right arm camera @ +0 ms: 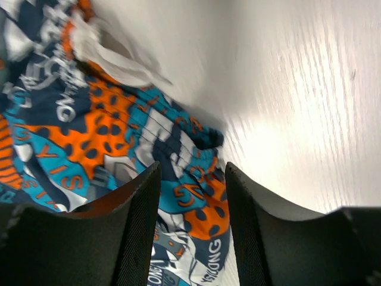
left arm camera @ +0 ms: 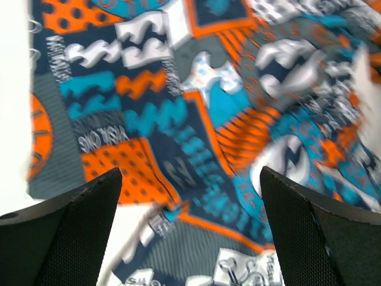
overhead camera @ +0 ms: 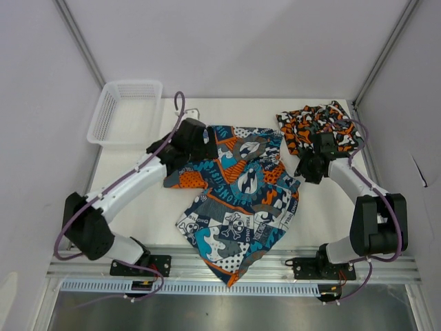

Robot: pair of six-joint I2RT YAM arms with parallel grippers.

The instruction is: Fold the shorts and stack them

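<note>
White worktop [overhead camera: 138, 207] boxed in by pale walls, nothing fancy. The blue-teal cartoon-print shorts [overhead camera: 241, 207] are lying rumpled across the middle of it, not folded. Their lowest corner spills over the near edge onto the rail between the two arm bases. The orange camouflage shorts [overhead camera: 318, 125] sit bunched up in the far right corner, close to the cartoon pair's top right corner but not stacked with it. A white mesh basket [overhead camera: 127, 110] is off in the far left corner, well apart from both. My left tool [overhead camera: 196, 141] is over the top left corner of the cartoon pair. On the left wrist cam its fingers [left arm camera: 83, 232] are spread as wide as they go, with only the print showing below the gap and nothing pinched. The right tool [overhead camera: 310, 167] is at the right edge of the same shorts, just on the near side of the camouflage pair. Its wrist cam shows the fingers [right arm camera: 134, 226] partway apart over the fabric's edge, with bare worktop to the right. As far as I can see, no cloth is caught between them.
</note>
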